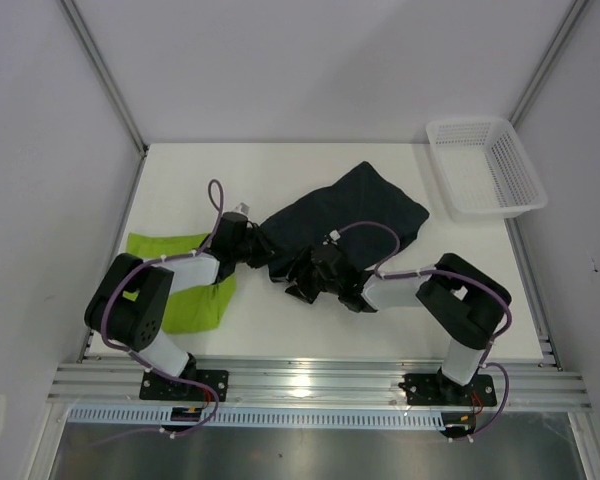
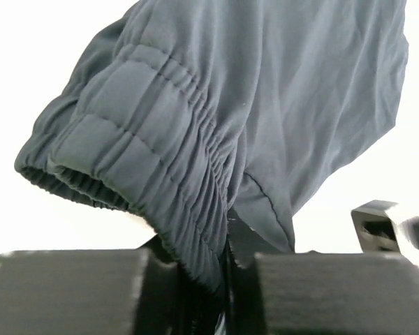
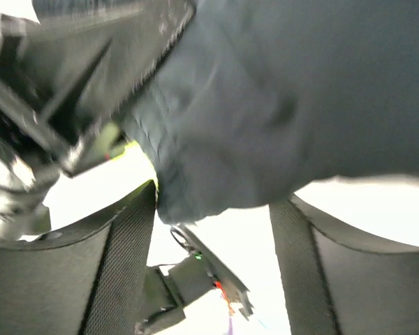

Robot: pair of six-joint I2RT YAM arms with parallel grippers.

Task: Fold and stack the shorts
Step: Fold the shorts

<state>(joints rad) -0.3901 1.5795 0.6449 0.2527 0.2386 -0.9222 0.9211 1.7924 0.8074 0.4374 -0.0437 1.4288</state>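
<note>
navy shorts (image 1: 370,205), bunched — left end effector (image 2: 227,276) clamped

One pair of shorts (image 1: 370,205) lies in the middle of the desk (image 1: 310,165). The other pair (image 1: 195,305) lies at the near left. A basket (image 1: 438,170) sits at the far right. The left end effector (image 1: 263,252) and right end effector (image 1: 298,280) sit side by side at the middle pair's near-left edge.

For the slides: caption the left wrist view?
Left gripper pinches the dark navy shorts by their elastic waistband, white table behind.
</note>
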